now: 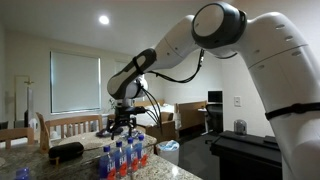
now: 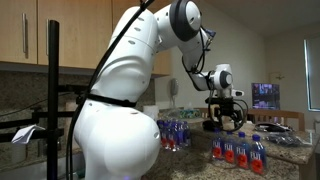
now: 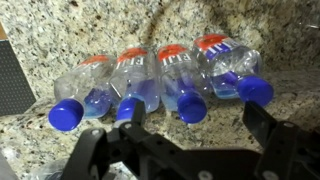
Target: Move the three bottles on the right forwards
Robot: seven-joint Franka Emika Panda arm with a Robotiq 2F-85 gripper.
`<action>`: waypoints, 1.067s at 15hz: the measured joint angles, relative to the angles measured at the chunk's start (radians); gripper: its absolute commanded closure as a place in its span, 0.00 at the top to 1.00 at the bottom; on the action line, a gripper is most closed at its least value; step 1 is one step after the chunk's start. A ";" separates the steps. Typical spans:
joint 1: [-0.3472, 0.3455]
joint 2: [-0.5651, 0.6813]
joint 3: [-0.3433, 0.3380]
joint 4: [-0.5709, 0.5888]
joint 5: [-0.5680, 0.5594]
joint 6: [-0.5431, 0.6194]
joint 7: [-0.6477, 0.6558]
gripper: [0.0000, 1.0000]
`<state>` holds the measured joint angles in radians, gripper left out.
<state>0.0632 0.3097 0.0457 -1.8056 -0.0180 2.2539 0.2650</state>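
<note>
While the gripper (image 1: pixel 122 122) hangs just above the cluster, jaws wide apart and empty, the approach is in hand: the four bottles (image 3: pixel 185 80) stand untouched on the granite counter (image 3: pixel 60 35). Next, probably, it must descend and straddle one right-side bottle without toppling its neighbours.
</note>
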 measured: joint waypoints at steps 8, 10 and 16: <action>0.029 0.070 -0.023 0.051 -0.004 0.010 0.026 0.57; 0.037 0.083 -0.031 0.061 -0.012 0.010 0.038 0.53; 0.050 0.108 -0.051 0.077 -0.025 0.010 0.061 0.25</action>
<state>0.1130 0.4173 -0.0053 -1.7283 -0.0434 2.2638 0.3264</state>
